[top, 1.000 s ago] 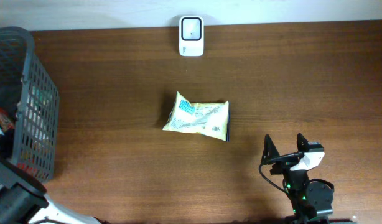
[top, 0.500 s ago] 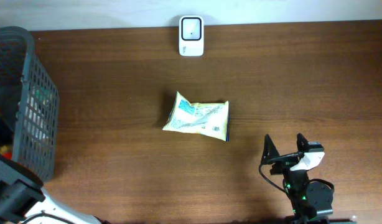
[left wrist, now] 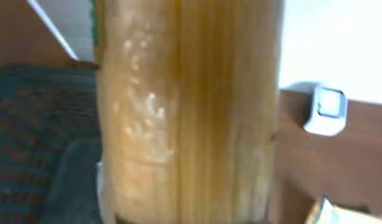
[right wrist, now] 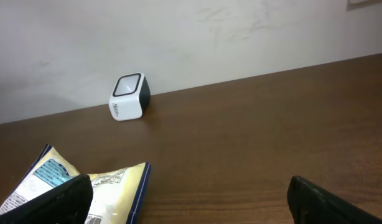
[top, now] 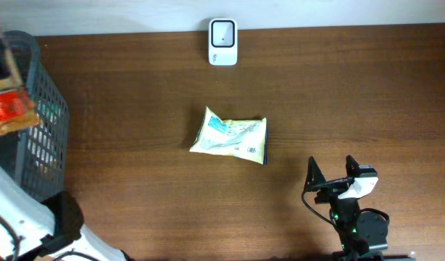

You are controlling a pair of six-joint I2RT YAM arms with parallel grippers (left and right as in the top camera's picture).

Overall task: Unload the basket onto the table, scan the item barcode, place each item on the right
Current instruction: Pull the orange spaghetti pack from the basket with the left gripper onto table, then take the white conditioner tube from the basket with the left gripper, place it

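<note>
Overhead: left gripper (top: 1, 69) is at the far-left edge above the basket (top: 41, 109), blurred, pinching an orange packet (top: 9, 109) clear of the rim. The scanner (top: 222, 42) stands at the far edge of the table (top: 353, 94), well apart from the packet, to the robot's right and at about the same depth. So the coming move looks like a mostly sideways carry. A yellow bag (top: 230, 135) lies flat mid-table, nearer than that line. Right gripper (top: 337, 181) is parked near-right, jaws spread wide, empty. It's somewhat nearer the scanner, but the left has the item.

Left wrist: the packet (left wrist: 191, 112) fills the middle of the frame, long axis running top to bottom. The fingers are hidden behind it, so I judge the grip from the packet sitting hard against the camera. No barcode visible on this face. The scanner (left wrist: 326, 110) peeks out on the right, the basket (left wrist: 35, 137) low left.

Right wrist: both fingertips (right wrist: 48, 202) are spread at the frame corners with nothing between them. The scanner (right wrist: 129, 96) is ahead-left against the wall, window tilted up. The yellow bag (right wrist: 85, 186) is just beyond the left finger.
</note>
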